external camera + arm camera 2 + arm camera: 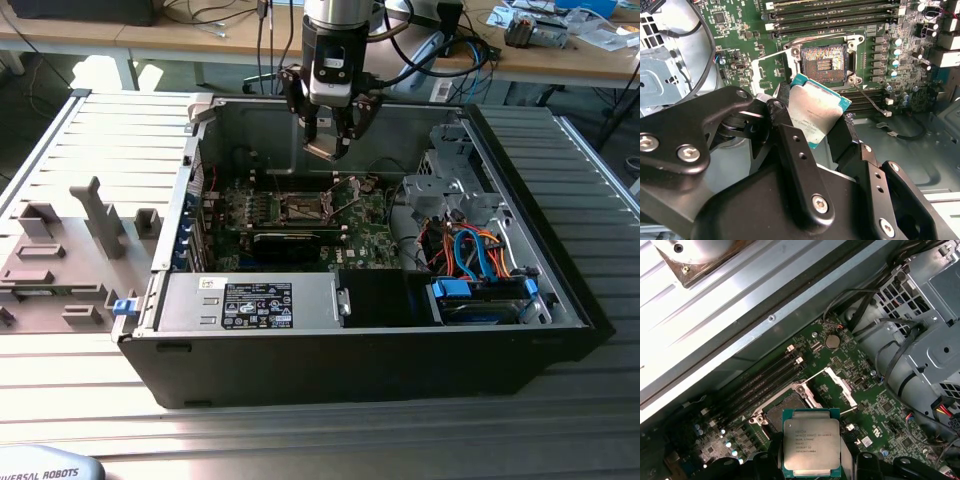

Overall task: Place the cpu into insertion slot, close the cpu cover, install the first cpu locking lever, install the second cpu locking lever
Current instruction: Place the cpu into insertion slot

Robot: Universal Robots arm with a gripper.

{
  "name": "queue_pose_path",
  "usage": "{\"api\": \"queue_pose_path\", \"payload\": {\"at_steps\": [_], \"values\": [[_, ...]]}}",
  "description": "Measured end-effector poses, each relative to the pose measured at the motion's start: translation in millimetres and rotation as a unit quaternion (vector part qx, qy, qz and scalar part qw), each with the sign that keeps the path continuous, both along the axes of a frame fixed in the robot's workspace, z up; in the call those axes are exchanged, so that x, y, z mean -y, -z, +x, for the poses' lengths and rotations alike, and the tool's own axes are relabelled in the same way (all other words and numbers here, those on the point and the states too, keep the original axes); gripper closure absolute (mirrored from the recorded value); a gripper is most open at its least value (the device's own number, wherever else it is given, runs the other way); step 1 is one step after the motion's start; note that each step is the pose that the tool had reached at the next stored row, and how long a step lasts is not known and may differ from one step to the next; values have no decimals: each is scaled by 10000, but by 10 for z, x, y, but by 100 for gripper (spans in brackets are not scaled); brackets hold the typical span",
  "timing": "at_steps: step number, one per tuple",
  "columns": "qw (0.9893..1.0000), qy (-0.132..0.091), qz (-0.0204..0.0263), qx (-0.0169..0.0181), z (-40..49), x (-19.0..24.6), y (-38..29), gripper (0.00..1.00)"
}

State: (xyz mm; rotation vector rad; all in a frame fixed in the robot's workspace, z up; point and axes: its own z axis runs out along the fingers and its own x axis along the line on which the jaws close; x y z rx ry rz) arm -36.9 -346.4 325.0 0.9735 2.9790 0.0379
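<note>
My gripper hangs above the open computer case, shut on the cpu. Both wrist views show the cpu as a flat silver-topped square with a green rim, clamped at two opposite edges by the black fingers. The insertion slot lies bare on the green board beneath, a short way off from the chip, its pin field uncovered. The cpu cover, a thin silvery frame, stands swung open beside the slot. Two thin wire locking levers are sprung up along the slot's sides.
Memory slots run along one side of the socket. A labelled power supply box fills the case's near side. A metal drive cage and blue cables sit at the exterior view's right. Grey fixtures stand outside on the left.
</note>
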Motion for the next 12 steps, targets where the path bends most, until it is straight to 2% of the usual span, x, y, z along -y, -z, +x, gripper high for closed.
{"api": "queue_pose_path", "payload": {"at_steps": [12], "values": [[10000, 53, 0, 0, 0, 0, 0, 46]]}}
